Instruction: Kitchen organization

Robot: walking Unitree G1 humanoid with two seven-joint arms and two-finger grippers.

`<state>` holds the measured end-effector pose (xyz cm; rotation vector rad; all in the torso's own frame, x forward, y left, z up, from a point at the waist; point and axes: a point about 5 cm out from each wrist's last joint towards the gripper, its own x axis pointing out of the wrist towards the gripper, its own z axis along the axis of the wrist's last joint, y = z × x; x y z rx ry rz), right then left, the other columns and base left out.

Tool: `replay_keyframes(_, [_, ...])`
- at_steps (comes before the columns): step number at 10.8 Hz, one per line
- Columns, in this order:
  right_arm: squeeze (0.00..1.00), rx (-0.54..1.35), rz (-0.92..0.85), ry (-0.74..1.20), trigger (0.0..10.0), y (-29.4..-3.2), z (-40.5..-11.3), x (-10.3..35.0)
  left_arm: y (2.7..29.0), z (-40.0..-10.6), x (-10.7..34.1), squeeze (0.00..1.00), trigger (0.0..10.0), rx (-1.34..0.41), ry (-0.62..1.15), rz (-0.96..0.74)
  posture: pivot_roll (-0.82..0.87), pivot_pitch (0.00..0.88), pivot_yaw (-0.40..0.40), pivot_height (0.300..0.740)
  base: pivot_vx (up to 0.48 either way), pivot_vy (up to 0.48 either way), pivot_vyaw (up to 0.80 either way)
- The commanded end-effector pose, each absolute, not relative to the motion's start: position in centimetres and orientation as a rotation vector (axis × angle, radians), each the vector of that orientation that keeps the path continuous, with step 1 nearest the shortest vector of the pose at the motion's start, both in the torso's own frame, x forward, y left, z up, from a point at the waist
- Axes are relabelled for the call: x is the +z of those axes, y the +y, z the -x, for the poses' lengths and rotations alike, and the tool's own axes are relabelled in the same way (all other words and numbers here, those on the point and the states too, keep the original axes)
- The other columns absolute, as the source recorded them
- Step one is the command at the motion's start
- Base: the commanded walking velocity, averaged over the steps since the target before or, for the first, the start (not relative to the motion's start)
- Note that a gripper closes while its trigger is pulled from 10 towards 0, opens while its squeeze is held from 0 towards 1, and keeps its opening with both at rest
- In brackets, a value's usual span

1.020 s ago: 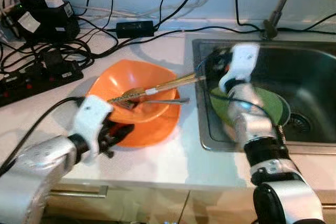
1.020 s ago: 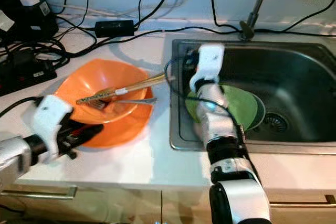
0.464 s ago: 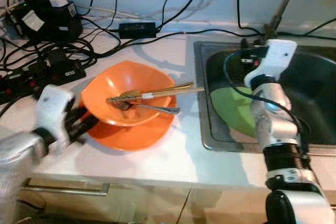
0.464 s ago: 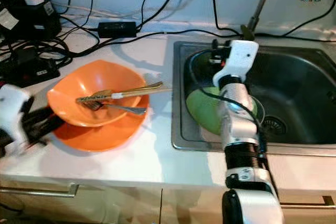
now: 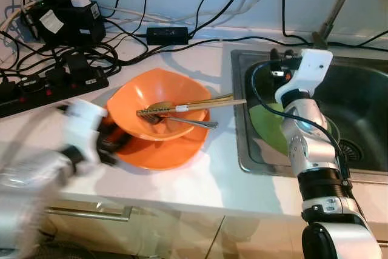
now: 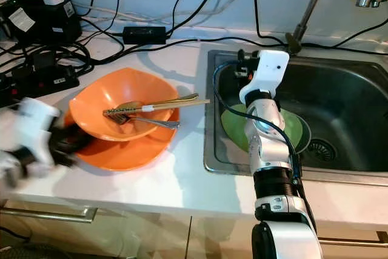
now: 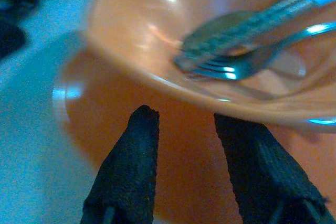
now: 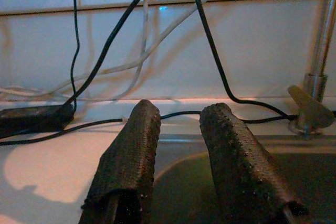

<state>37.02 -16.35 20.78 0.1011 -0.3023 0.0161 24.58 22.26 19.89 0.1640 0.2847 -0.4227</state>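
Where the white countertop (image 5: 182,180) meets the wall at the far left, a black power strip (image 5: 48,83) and a black charger box (image 5: 63,19) sit in a tangle of black cables (image 5: 91,53), with a small black adapter (image 5: 168,33) further along the back edge. Blurred at the near left, the left gripper (image 7: 184,124) points at the rim of an orange plate (image 5: 160,153); its two black fingers (image 7: 134,145) are spread apart with nothing between them, their tips just over the plate's edge and below the bowl's side. On that plate sits an orange bowl (image 5: 145,98), and inside it lie a metal fork (image 5: 182,121) and a pair of gold chopsticks (image 5: 200,104) whose ends stick out past the bowl's rim toward the sink. To the right, the steel sink (image 6: 364,107) is set into the counter, with a green plate (image 6: 294,128) lying in its basin beside the drain (image 6: 323,148). Raised over the sink's left part is the right gripper (image 8: 181,129), fingers parted and empty, pointing toward the back wall and the faucet base (image 8: 310,103).
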Motion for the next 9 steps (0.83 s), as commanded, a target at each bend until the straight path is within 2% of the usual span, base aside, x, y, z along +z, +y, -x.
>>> replay_keyframes(1, [0.0, 0.012, -0.107, -0.285, 10.0, -16.4, -37.0, 20.5, 22.9, -24.5, 20.0, 0.0, 10.0, -0.418, 0.292, -0.181, 0.29, 0.056, -0.018, 0.74, 0.0, 0.0, 0.0])
replay_keyframes(4, [0.0, 0.013, -0.104, -0.279, 10.0, -16.4, -37.1, 20.4, 26.0, -23.9, 22.0, 0.0, 10.0, -0.324, 0.294, -0.292, 0.29, 0.058, -0.023, 0.74, 0.0, 0.0, 0.0])
replay_keyframes(5, [0.0, 0.003, -0.098, -0.278, 10.0, -16.7, -37.1, 20.3, 28.5, -23.8, 24.1, 0.0, 10.0, -0.187, 0.216, -0.336, 0.29, 0.059, -0.023, 0.74, 0.0, 0.0, 0.0])
replay_keyframes(7, [0.0, -0.006, -0.095, -0.273, 10.0, -16.8, -37.1, 20.1, 30.1, -24.3, 26.9, 0.0, 10.0, 0.0, -0.003, -0.326, 0.3, 0.053, -0.025, 0.74, 0.0, 0.0, 0.0])
replay_keyframes(8, [0.0, -0.005, -0.101, -0.275, 10.0, -16.5, -37.1, 19.9, 27.7, -26.2, 24.7, 0.0, 10.0, 0.032, -0.067, -0.352, 0.28, 0.047, -0.023, 0.74, 0.0, 0.0, 0.0])
replay_keyframes(9, [0.0, 0.008, -0.092, -0.278, 10.0, -16.3, -37.0, 19.8, 26.1, -27.0, 23.9, 0.0, 10.0, 0.044, -0.121, -0.297, 0.28, 0.044, -0.023, 0.74, 0.0, 0.0, 0.0])
